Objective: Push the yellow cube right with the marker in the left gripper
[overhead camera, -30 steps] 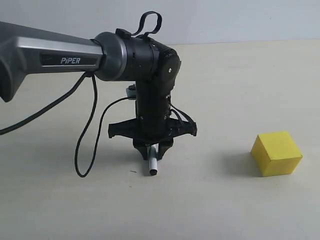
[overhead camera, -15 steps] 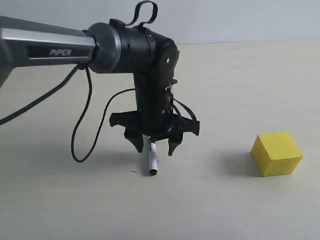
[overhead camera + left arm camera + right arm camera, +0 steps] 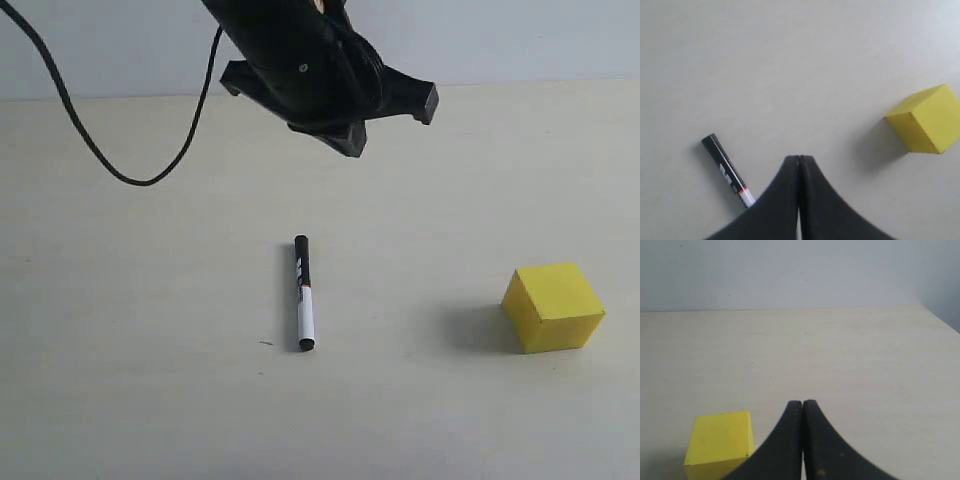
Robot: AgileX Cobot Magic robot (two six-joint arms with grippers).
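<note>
The marker [image 3: 303, 292] lies flat and free on the table, black cap half pointing away, white half near; in the left wrist view the marker [image 3: 727, 172] is partly hidden behind the fingers. My left gripper [image 3: 345, 143] hangs high above the table, behind the marker. Its jaws are shut on nothing, as the left gripper [image 3: 799, 158] shows up close. The yellow cube [image 3: 553, 306] rests to the marker's right, apart from it, and the cube [image 3: 927, 120] touches nothing. My right gripper [image 3: 802, 402] is shut and empty, with the cube [image 3: 720, 442] beside it.
A black cable [image 3: 110, 165] loops down from the left arm over the pale table [image 3: 150, 400]. A light wall [image 3: 790, 270] rises behind the table's far edge.
The left gripper opened, let go of the marker, then rose well above the table and closed. The marker now lies alone on the table. The cube has not moved.
</note>
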